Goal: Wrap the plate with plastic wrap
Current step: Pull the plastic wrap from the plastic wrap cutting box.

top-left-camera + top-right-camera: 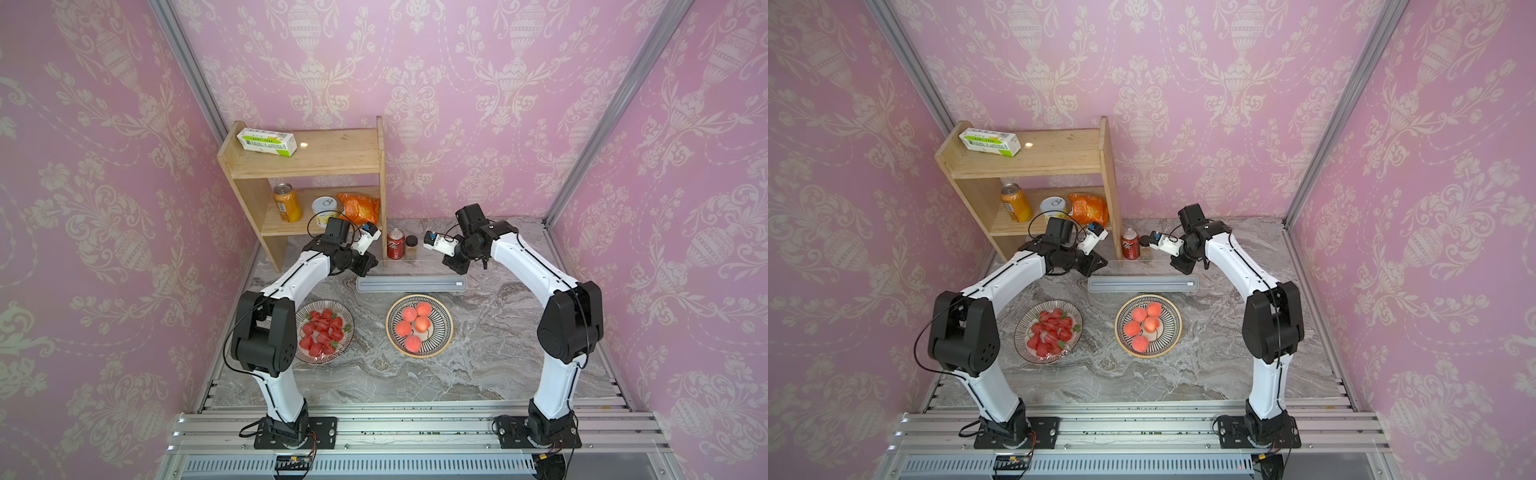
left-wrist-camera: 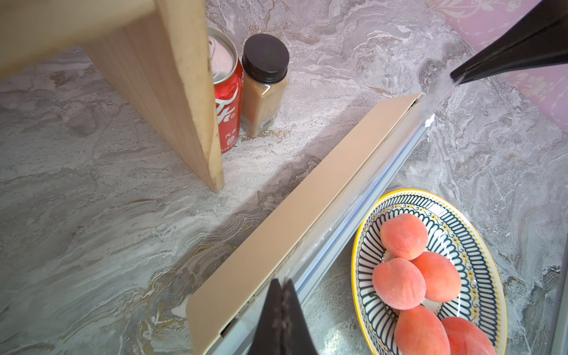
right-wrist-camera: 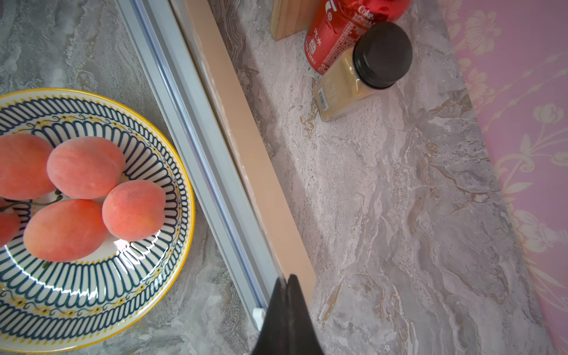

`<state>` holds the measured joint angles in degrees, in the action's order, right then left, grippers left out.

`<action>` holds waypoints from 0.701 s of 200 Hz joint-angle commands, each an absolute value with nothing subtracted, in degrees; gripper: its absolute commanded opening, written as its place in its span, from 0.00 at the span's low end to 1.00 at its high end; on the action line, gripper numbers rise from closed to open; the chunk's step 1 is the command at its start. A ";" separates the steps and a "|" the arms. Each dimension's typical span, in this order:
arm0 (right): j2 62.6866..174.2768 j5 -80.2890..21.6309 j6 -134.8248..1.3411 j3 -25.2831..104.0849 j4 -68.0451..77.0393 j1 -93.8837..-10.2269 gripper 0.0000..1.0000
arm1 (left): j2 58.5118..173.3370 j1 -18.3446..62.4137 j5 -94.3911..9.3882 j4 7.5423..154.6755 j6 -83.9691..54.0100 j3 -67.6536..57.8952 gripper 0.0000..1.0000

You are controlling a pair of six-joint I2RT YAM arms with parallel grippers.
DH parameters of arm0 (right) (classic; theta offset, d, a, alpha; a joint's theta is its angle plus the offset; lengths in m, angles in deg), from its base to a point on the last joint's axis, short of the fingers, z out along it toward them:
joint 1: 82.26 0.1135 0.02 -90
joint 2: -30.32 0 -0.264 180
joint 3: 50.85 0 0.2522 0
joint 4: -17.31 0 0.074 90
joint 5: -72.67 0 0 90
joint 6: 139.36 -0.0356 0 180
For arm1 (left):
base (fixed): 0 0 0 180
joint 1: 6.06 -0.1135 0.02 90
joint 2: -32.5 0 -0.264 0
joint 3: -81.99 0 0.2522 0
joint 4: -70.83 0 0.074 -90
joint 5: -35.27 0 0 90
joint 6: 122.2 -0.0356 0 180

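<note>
A: Hands?
B: Left hand [image 2: 281, 281] and right hand [image 3: 287, 278] each clenched on one end of the plastic wrap [image 2: 438, 98], so the sheet is taut.
A: Where's it?
B: Drawn up from its box [image 1: 411, 284], behind the uncovered peach plate [image 1: 448, 328].

Two matching arms, left arm [image 1: 291, 276] and right arm [image 1: 525, 266]: glossy white link shells with thin black seam lines. Bulky black joint housings [image 1: 266, 328], small round holes on the side. Thin black cables [image 1: 225, 351] loop outside the links. Black square base plates [image 1: 322, 428] with silver bolts. Small white camera modules [image 1: 441, 244], blue fronts. Left hand [image 2: 281, 281] and right hand [image 3: 287, 278]: matte black, tapered to narrow tips.
</note>
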<state>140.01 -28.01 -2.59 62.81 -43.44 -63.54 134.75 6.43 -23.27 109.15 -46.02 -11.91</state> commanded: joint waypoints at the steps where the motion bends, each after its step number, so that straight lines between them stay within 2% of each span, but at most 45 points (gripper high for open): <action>1: 137.37 -26.58 -2.25 65.69 -45.05 -64.26 0.00 | 131.46 5.55 -22.29 108.14 -44.77 -13.48 0.00; 140: 134.48 -24.39 -2.16 71.72 -47.65 -64.22 0.00 | 128.13 5.62 -22.05 107.88 -41.80 -16.68 0.00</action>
